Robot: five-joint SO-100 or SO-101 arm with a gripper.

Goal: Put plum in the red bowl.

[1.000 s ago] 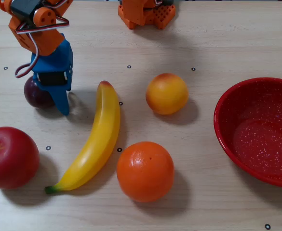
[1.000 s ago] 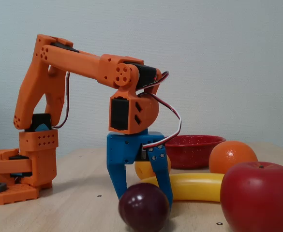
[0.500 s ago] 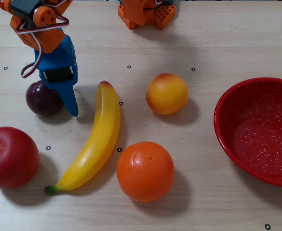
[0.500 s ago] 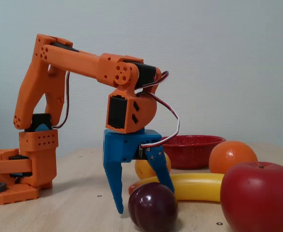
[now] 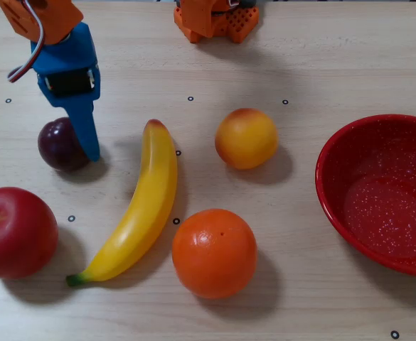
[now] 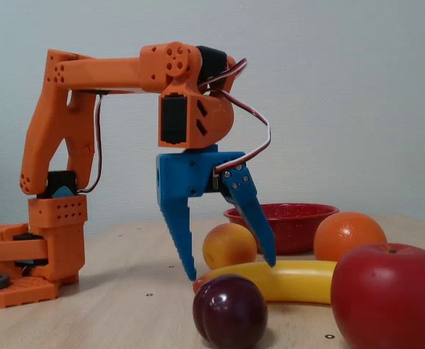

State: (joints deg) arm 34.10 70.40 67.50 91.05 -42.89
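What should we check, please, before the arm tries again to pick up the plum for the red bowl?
1. Jaws open wide enough for the plum: ok, the gripper is spread open.
2. Gripper empty: ok, nothing is held.
3. Gripper at grasp height: not ok, its tips hang above the plum in the fixed view.
4. Plum centred between the jaws: cannot tell; the overhead view shows one blue finger at its right edge, the other hidden.
5. Plum resting on the table: ok.
6. Red bowl empty and ready: ok; the banana, peach and orange lie between, so carry high.
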